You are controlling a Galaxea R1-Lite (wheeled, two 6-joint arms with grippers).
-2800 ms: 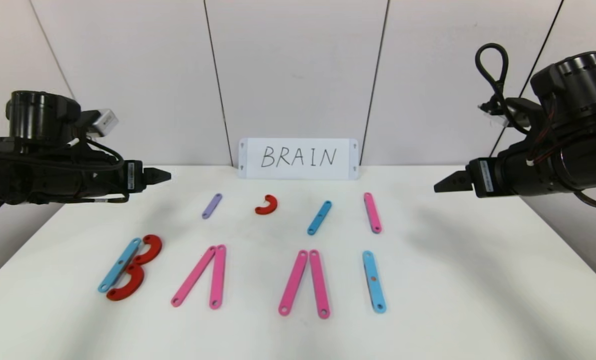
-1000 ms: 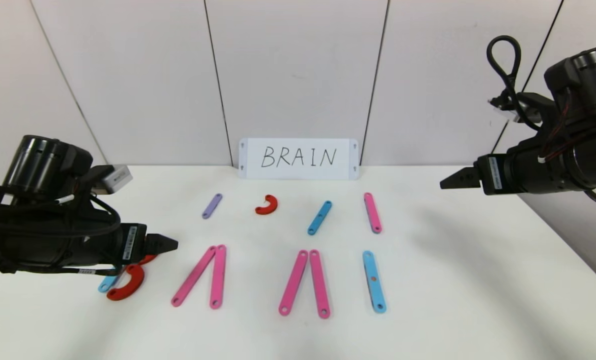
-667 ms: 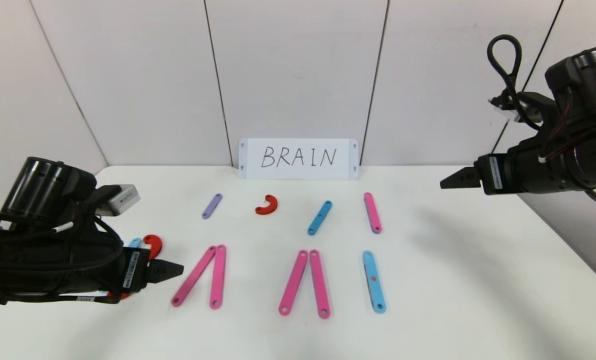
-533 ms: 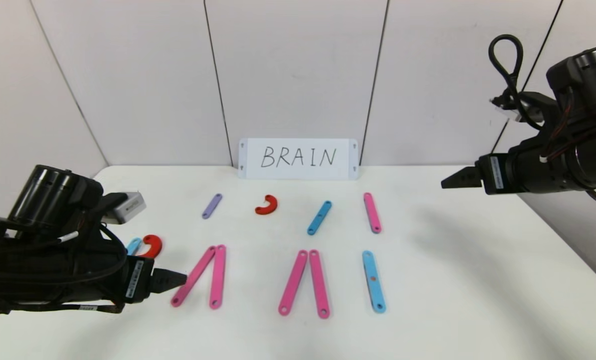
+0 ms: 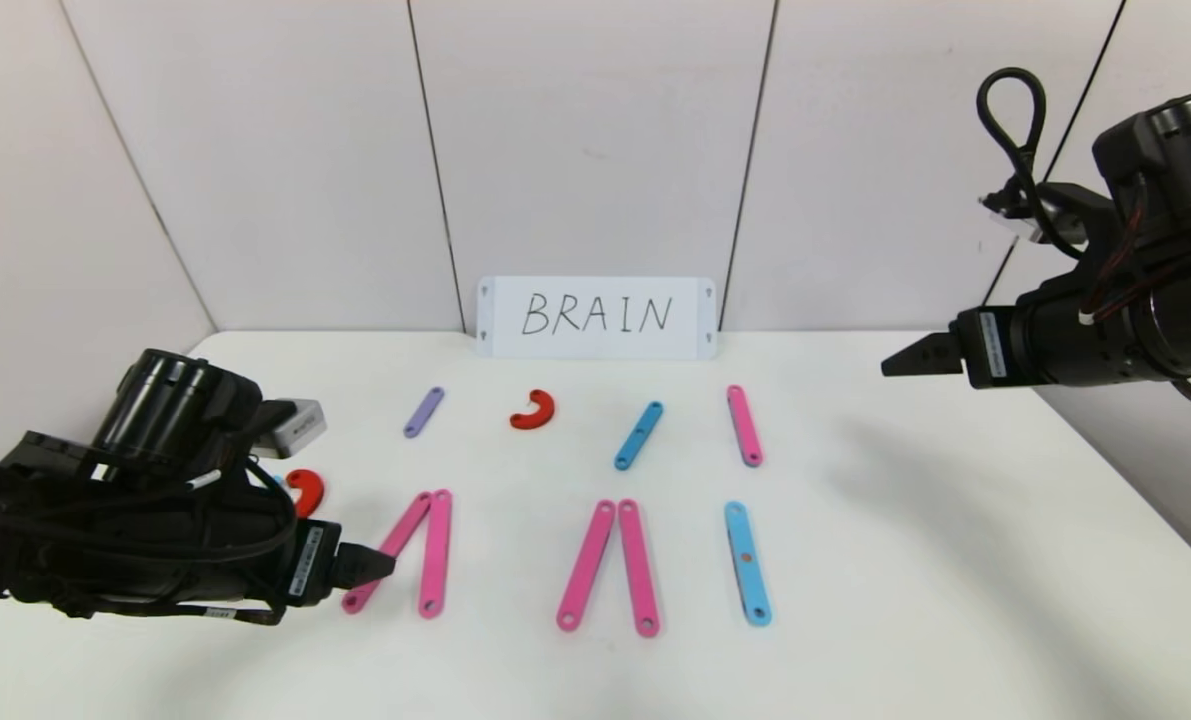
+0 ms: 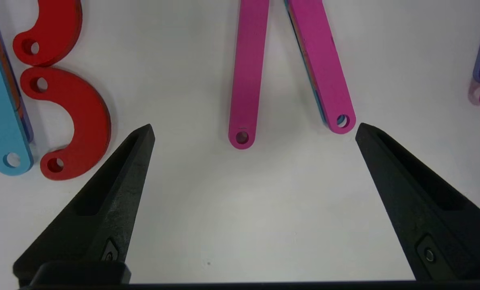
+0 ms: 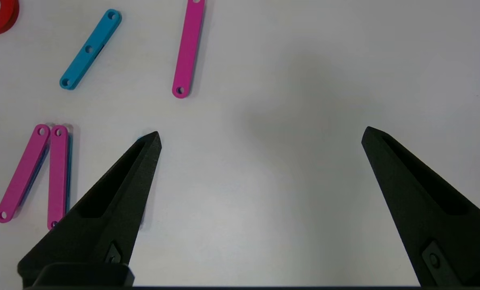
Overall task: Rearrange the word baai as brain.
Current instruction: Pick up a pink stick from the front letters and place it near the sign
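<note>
B letter, hidden from head, shows beside left gripper.

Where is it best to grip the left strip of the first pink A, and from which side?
Probably at its free lower end, from above with the open left gripper. The strip lies flat on the table, and there it splays apart from the right strip; at the top they meet.

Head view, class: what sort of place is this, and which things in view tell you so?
Probably a robot test bench, not a classroom: a bare white table against plain wall panels, a handwritten BRAIN card, and two robot arms, left claw low, right claw raised.
</note>
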